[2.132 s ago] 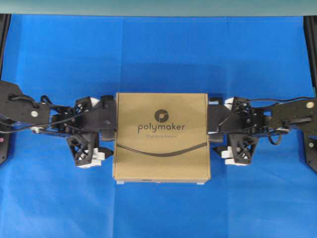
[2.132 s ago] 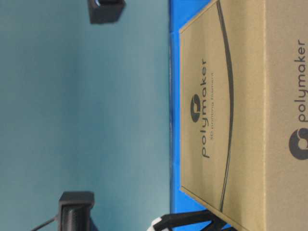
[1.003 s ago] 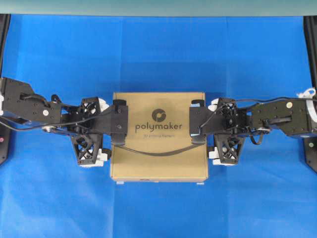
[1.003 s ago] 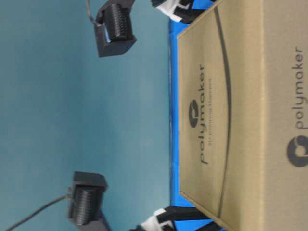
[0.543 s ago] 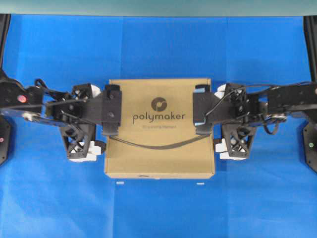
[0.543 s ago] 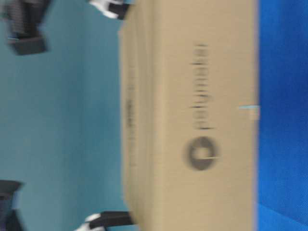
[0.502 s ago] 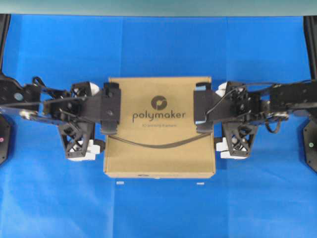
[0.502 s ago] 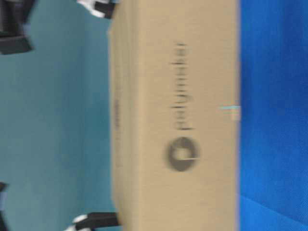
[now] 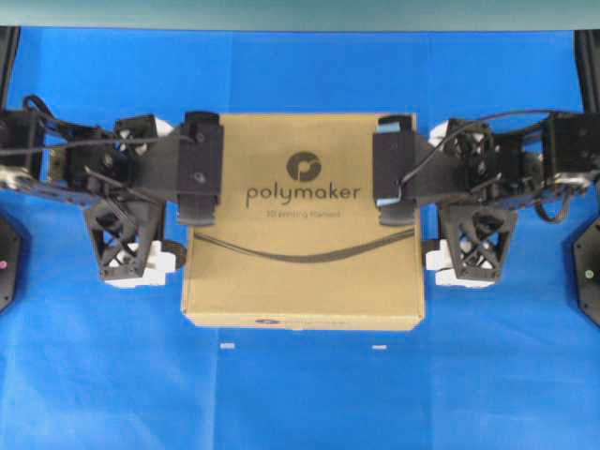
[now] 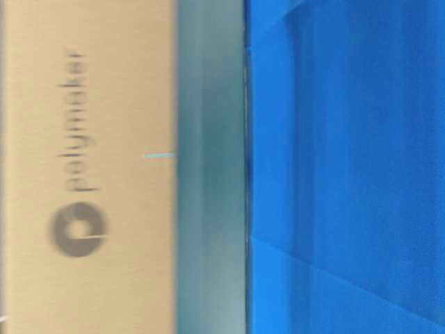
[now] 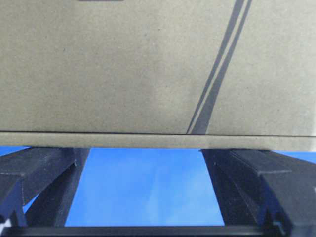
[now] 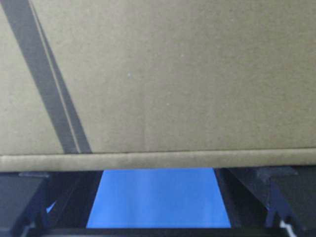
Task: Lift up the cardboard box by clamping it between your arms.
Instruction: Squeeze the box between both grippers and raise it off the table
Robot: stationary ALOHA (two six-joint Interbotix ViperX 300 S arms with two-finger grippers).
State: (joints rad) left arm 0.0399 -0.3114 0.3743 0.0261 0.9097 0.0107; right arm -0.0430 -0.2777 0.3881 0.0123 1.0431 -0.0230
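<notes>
The brown cardboard box (image 9: 303,225) with the "polymaker" logo hangs clamped between my two arms, off the blue cloth. In the table-level view the box (image 10: 83,167) is blurred and a gap separates it from the cloth (image 10: 334,167). My left gripper (image 9: 180,192) presses on the box's left side with its jaws spread wide. My right gripper (image 9: 427,192) presses on the right side the same way. In the left wrist view the box (image 11: 148,64) fills the top, with the gripper (image 11: 145,148) at its edge. The right wrist view shows the box (image 12: 173,74) and gripper (image 12: 158,170) likewise.
Blue cloth (image 9: 300,403) covers the table. Two small white marks (image 9: 230,346) lie on it just in front of the box. Black arm bases (image 9: 586,281) stand at the left and right edges. A teal wall (image 9: 300,14) runs along the back.
The box has risen off the cloth with both arms pressed to its sides. It looks larger from overhead, and the table-level view now shows a gap under it.
</notes>
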